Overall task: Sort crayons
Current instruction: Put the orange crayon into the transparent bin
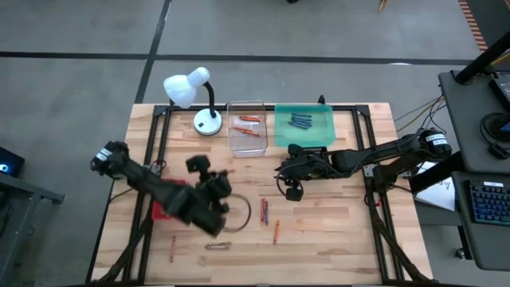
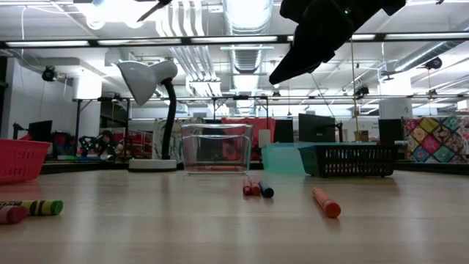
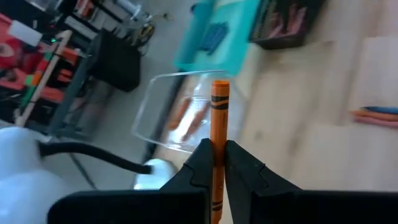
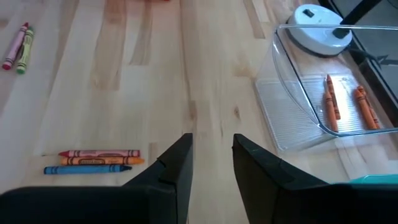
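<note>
Nearby, we see loose crayons (image 1: 265, 212) lying on the table (image 1: 335, 231), some near the front left. Our left gripper (image 3: 217, 163) is clamped on an orange crayon (image 3: 218, 124) above the table's left half. Farther back, our right gripper (image 4: 211, 163) hangs with jaws apart, empty, near the clear tray (image 1: 246, 127) holding orange crayons, beside the teal tray (image 1: 304, 126) holding blue ones

Robotics lab / open workshop floor. Evidence: wooden surface (image 1: 335, 231) on black metal frame, bare grey concrete floor (image 1: 80, 32) with taped lines. Low view: exposed ceiling ducts (image 2: 245, 15), strip lights, monitors (image 2: 315, 128) on benches behind. Side desk with keyboard (image 1: 488, 203), loose cables (image 1: 414, 112). Desk lamp (image 1: 191, 88) on surface.
</note>
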Controlling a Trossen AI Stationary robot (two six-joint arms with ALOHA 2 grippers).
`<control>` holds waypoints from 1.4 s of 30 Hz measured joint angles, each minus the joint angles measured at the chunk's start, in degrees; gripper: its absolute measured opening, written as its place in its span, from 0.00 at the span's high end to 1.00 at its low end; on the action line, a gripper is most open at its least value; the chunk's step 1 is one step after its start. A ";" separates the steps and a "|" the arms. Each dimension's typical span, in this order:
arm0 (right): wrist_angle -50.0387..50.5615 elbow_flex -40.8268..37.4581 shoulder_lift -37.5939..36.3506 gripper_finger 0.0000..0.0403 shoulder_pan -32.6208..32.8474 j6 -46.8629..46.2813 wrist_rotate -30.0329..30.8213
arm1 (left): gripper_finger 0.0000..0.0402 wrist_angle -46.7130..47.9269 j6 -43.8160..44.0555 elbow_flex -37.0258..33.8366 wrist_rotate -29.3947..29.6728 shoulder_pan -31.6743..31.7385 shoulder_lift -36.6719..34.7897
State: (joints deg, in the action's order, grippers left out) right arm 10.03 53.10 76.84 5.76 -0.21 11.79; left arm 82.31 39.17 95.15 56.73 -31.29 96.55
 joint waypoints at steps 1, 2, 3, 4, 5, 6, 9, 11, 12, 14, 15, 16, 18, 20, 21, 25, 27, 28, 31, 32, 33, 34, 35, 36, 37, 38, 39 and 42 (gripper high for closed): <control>-0.10 0.00 0.00 0.75 0.00 0.02 0.00 | 1.00 -0.24 -1.71 -0.21 0.04 1.38 -0.81; -0.25 0.00 0.00 0.75 0.00 0.12 0.00 | 1.00 -0.76 -3.59 -0.46 0.28 2.76 -1.72; -0.40 0.00 0.00 0.75 -0.02 0.22 0.02 | 1.00 -1.87 -5.76 -0.79 0.34 4.07 -2.72; -0.64 0.00 0.00 0.76 -0.02 0.33 0.02 | 1.00 -3.65 -8.13 -1.37 0.35 5.29 -3.91; -1.00 0.00 0.00 0.76 -0.02 0.72 0.02 | 1.00 -6.03 -10.62 -2.34 0.34 6.39 -5.23; -1.53 0.00 0.00 0.76 -0.02 1.16 0.04 | 1.00 -9.19 -13.50 -3.66 0.16 7.58 -6.74; -3.41 0.00 0.00 0.75 -0.04 2.85 0.04 | 1.00 -22.24 -23.06 -9.66 -3.28 10.88 -12.42; -5.23 0.00 0.00 0.75 -0.08 4.45 0.05 | 1.00 -33.47 -29.34 -15.38 -6.81 13.07 -16.51; -6.26 0.00 0.00 0.75 -0.15 5.44 0.03 | 1.00 -39.46 -31.95 -18.68 -8.87 14.06 -18.49; -8.40 0.00 0.00 0.75 -0.34 7.85 0.14 | 1.00 -50.07 -35.51 -25.39 -13.30 15.80 -22.13; -9.73 0.00 0.00 0.75 -0.53 9.20 0.13 | 1.00 -55.38 -36.79 -28.69 -15.45 16.41 -23.72; -11.22 0.00 0.00 0.75 -0.81 10.31 0.12 | 1.00 -60.15 -37.64 -31.83 -17.26 16.84 -25.27; -15.47 0.00 0.00 0.76 -1.50 11.92 0.12 | 1.00 -68.86 -38.52 -37.83 -19.06 17.15 -27.77; -19.41 0.00 0.00 0.77 -2.14 13.21 0.12 | 1.00 -76.34 -38.69 -43.17 -19.95 17.16 -29.66; -21.15 0.00 0.00 0.77 -2.42 13.41 0.07 | 1.00 -79.36 -38.69 -45.64 -20.40 17.16 -30.55; -26.44 0.00 0.09 0.76 -3.09 13.24 -0.45 | 1.00 -90.95 -40.40 -53.89 -23.90 17.18 -32.39; -28.91 0.00 0.62 0.75 -3.64 11.92 -2.87 | 1.00 -97.68 -41.90 -57.44 -24.87 17.21 -32.26; -29.79 0.00 1.02 0.74 -3.96 10.99 -4.80 | 1.00 -101.42 -42.90 -59.00 -24.85 17.21 -31.89; -32.45 -0.02 2.05 0.70 -4.60 7.92 -9.86 | 1.00 -110.48 -45.51 -62.48 -24.89 17.21 -30.60; -33.92 -0.02 2.40 0.69 -4.61 7.19 -10.28 | 1.00 -112.85 -45.96 -63.34 -24.91 17.21 -30.03; -34.77 0.00 2.66 0.68 -4.59 6.80 -10.32 | 1.00 -114.92 -46.29 -64.00 -24.95 17.21 -29.46; -36.15 -0.02 3.17 0.67 -4.57 6.39 -10.36 | 1.00 -116.30 -46.44 -64.39 -25.15 17.21 -28.96; -38.07 0.00 3.77 0.67 -4.57 6.20 -10.38 | 1.00 -117.02 -46.53 -64.57 -25.63 17.21 -28.55; -39.37 0.00 4.25 0.67 -4.55 6.24 -10.40 | 1.00 -117.19 -46.56 -64.60 -26.05 17.21 -28.14; -40.25 -0.01 4.62 0.67 -4.57 6.25 -10.43 | 1.00 -117.27 -46.57 -64.58 -26.16 17.21 -27.62; -41.42 -0.02 5.05 0.67 -4.57 6.25 -10.43 | 1.00 -117.23 -46.57 -64.58 -26.18 17.21 -27.13; -42.56 -0.02 5.40 0.67 -4.57 6.25 -10.43 | 1.00 -117.06 -46.56 -64.58 -26.20 17.21 -26.70; -44.10 0.01 5.82 0.67 -4.68 6.21 -10.44 | 1.00 -117.81 -46.55 -63.98 -26.21 17.27 -25.06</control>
State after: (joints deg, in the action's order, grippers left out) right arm -34.07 53.12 82.66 1.08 6.01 1.35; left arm -35.49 -7.38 31.17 30.52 -14.02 71.49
